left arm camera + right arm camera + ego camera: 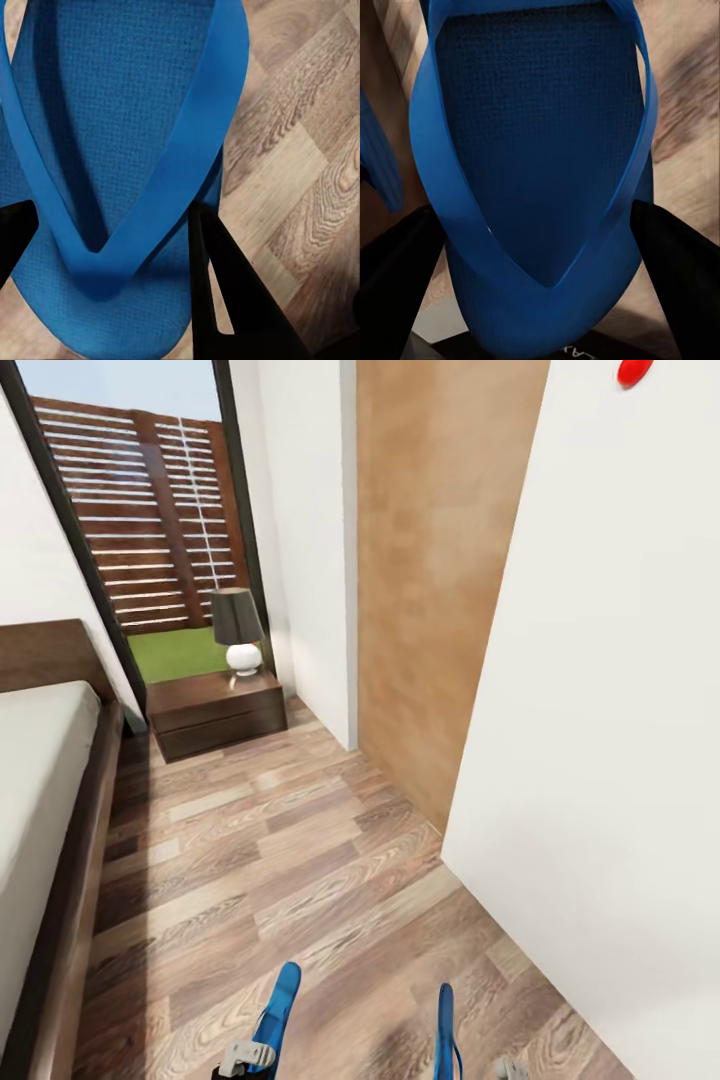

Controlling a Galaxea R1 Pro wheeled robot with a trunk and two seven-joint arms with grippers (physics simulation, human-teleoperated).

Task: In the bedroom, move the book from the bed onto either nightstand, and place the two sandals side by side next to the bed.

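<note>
Carrying one blue sandal in each gripper, the robot is faced down the aisle between the bed (40, 800) at 9 o'clock and the white wall at 3 o'clock. In the head view the left sandal (278, 1005) and the right sandal (445, 1030) are seen edge-on at 6 o'clock, raised above the plank floor (280, 860), presumably so that both can be set down together beside the bed frame. The nightstand (215, 712), with a lamp (238, 628) on its top, stands at 11 o'clock by the window; the book cannot be located.

What the head view leaves unclear is supplied by the wrist views: the left gripper (112, 232) is pinched on its sandal at the strap's toe post, a dark finger on each side, and the right gripper (536, 247) is likewise clamped across the other sandal (540, 150). Footbed and straps are shown face-on there.
</note>
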